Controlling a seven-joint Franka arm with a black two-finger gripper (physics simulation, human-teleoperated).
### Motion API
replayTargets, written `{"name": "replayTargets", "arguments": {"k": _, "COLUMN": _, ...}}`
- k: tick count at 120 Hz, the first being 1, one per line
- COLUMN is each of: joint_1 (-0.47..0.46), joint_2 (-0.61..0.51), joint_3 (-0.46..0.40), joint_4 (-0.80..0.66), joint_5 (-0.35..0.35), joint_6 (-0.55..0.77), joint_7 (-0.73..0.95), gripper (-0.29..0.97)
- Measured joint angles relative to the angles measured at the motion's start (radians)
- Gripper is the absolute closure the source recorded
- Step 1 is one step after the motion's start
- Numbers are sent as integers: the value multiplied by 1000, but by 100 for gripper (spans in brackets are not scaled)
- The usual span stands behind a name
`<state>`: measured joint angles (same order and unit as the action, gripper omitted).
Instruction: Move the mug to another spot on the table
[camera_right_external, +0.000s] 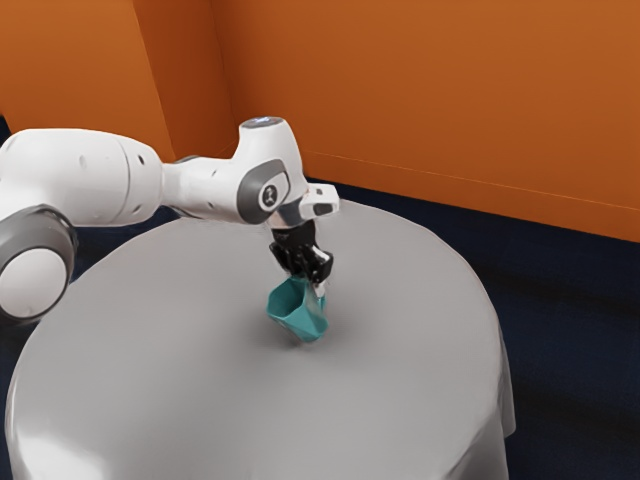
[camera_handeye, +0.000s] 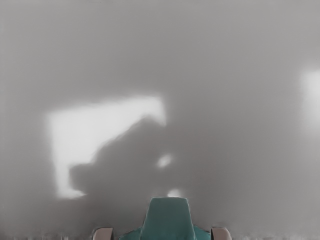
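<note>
Gripper (camera_right_external: 312, 272) gripping the teal mug (camera_right_external: 298, 310) at its rim, jaws well parted, mug tilting just beneath, near the centre of the table (camera_right_external: 150, 400).

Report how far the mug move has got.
Grasp looks done: the gripper is shut on the teal mug at its rim. In hand: the mug sits tilted under the gripper, near the middle of the round grey table; whether it is off the top I cannot tell. Left: carry it to another spot, set it down, release.
</note>
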<state>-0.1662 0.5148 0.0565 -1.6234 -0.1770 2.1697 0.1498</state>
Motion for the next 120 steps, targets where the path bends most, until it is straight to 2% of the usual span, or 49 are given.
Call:
{"name": "replayTargets", "arguments": {"k": 17, "joint_1": 6, "joint_2": -40, "joint_3": 8, "joint_4": 0, "joint_5": -3, "joint_6": -80, "joint_7": -25, "gripper": 59}}
{"name": "replayTargets", "arguments": {"k": 44, "joint_1": 9, "joint_2": -81, "joint_3": 72, "joint_4": 0, "joint_5": 6, "joint_6": -234, "joint_7": -76, "gripper": 60}}
{"name": "replayTargets", "arguments": {"k": 81, "joint_1": 40, "joint_2": -75, "joint_3": 126, "joint_4": 1, "joint_5": 10, "joint_6": -423, "joint_7": -132, "gripper": 62}}
{"name": "replayTargets", "arguments": {"k": 105, "joint_1": 61, "joint_2": -1, "joint_3": 162, "joint_4": 98, "joint_5": 11, "joint_6": -489, "joint_7": -157, "gripper": 61}}
{"name": "replayTargets", "arguments": {"k": 120, "joint_1": 64, "joint_2": 90, "joint_3": 163, "joint_4": 199, "joint_5": 9, "joint_6": -523, "joint_7": -169, "gripper": 62}}
